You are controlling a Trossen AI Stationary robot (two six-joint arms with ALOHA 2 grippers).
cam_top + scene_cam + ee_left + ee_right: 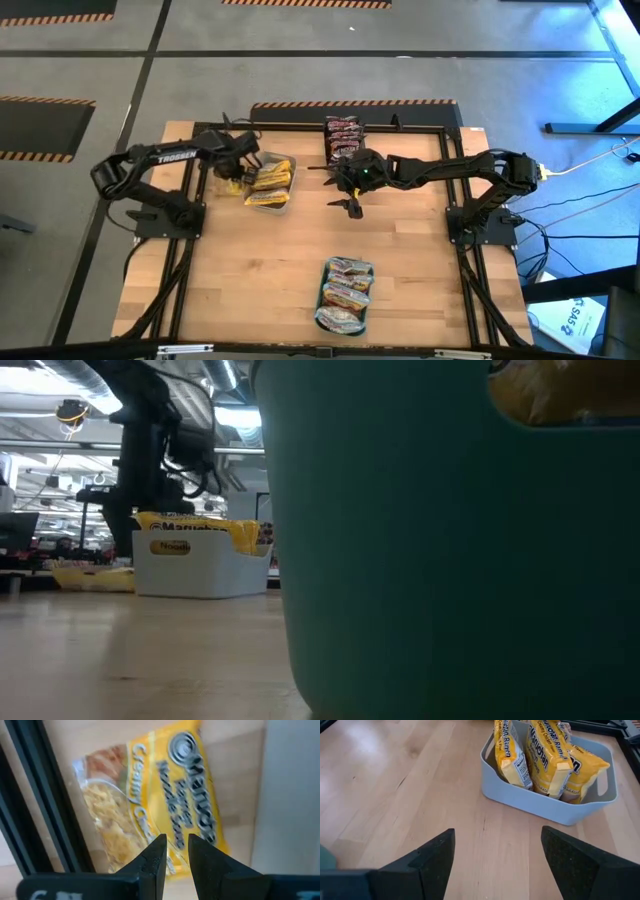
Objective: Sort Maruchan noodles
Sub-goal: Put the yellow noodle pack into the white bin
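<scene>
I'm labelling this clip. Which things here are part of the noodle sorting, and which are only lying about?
Job:
yellow packets in the grey tub
loose yellow packet under the left claw
dark packets
pale packets in the teal tray
right claw, open

Lying about:
cables

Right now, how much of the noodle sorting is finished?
Mostly done, it seems. Yellow packets sit in the grey tub, dark packets are stacked at the far edge, pale ones fill the teal tray. One yellow packet lies on the table under the left pincer. The right pincer hangs open and empty.

glossy plastic packets (165, 805) — matt wood table (270, 270)
</scene>
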